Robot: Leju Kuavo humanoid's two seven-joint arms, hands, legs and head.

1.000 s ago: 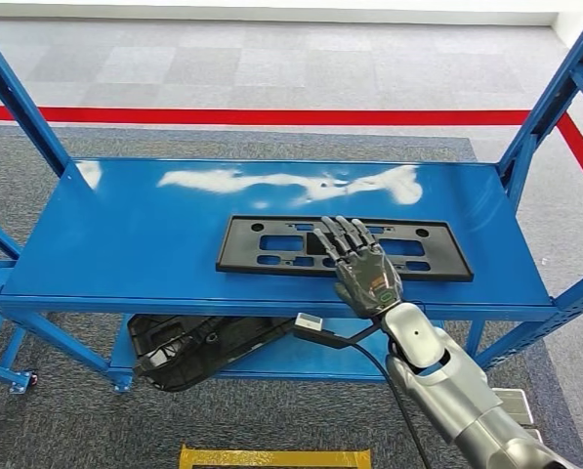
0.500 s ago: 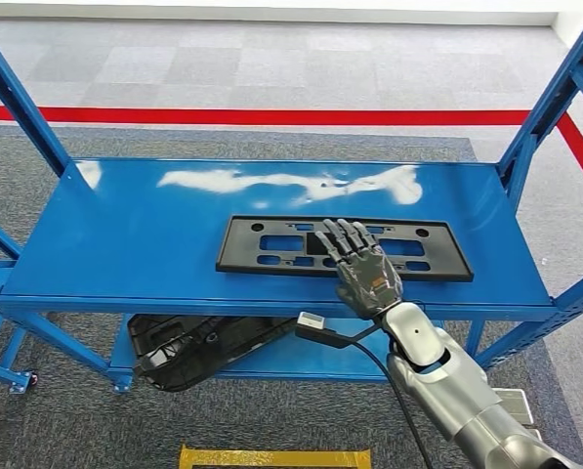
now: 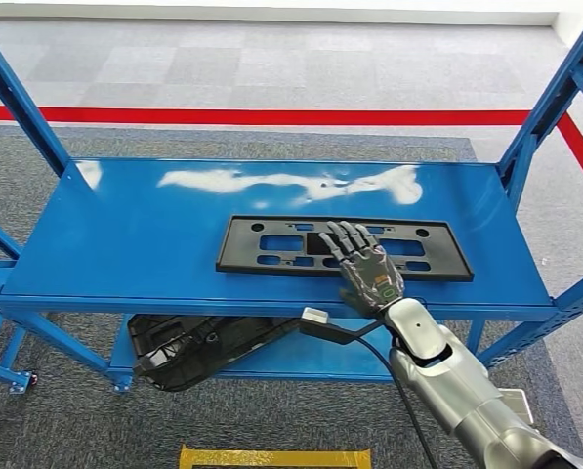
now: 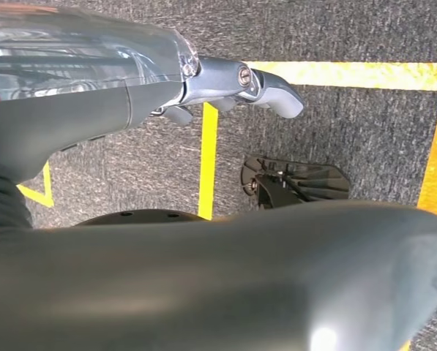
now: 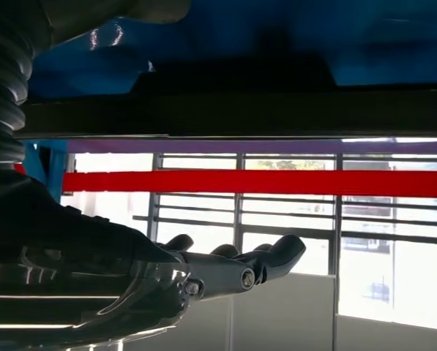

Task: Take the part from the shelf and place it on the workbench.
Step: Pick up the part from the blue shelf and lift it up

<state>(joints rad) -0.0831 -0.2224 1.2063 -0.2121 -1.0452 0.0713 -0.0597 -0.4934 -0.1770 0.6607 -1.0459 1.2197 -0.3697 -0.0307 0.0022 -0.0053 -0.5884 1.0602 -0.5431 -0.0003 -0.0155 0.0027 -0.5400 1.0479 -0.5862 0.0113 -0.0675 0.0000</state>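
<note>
A flat black plastic part (image 3: 273, 244) with several cut-outs lies lengthwise on the top board of the blue shelf (image 3: 141, 234), near its front edge. My right hand (image 3: 365, 266) lies over the right half of the part with its fingers stretched out and apart, holding nothing. In the right wrist view its fingers (image 5: 244, 272) reach out flat beside the dark edge of the part (image 5: 233, 80). My left hand (image 4: 244, 84) hangs over the carpet with a finger stretched out and nothing in it.
A second, bulkier black part (image 3: 192, 347) sits on the lower shelf board. Blue slanted uprights (image 3: 546, 107) stand at both ends of the shelf. Yellow floor tape (image 3: 273, 456) runs in front of it, and a red floor line (image 3: 273, 115) behind.
My right hand and wrist have shifted slightly to the right over the part. The part itself has not moved.
</note>
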